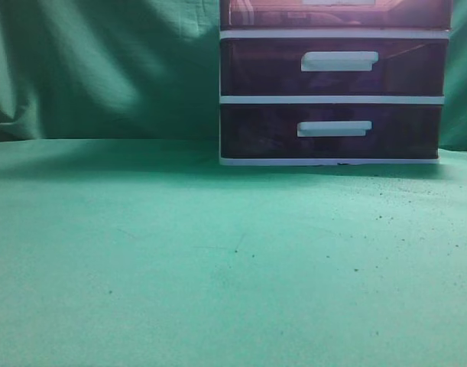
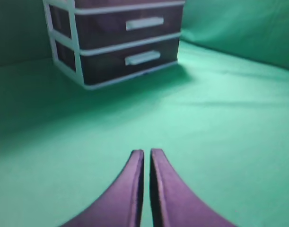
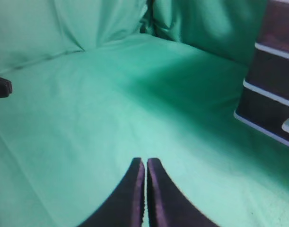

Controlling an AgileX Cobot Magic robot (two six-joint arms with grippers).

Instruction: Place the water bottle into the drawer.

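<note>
The drawer is the top one of the white-framed stack. It is translucent dark purple-brown, cut off by the top edge of the exterior view, and its front sits flush with the frame. Faint reddish shapes show through its front; I cannot tell what they are. No water bottle shows in any view. My left gripper is shut and empty over the green cloth, some way in front of the stack. My right gripper is shut and empty over the cloth, left of the stack. Neither gripper shows in the exterior view.
Two like drawers sit shut beneath the top one; they also show in the left wrist view. Green cloth covers the table and hangs behind. A dark object pokes in at the left edge of the right wrist view.
</note>
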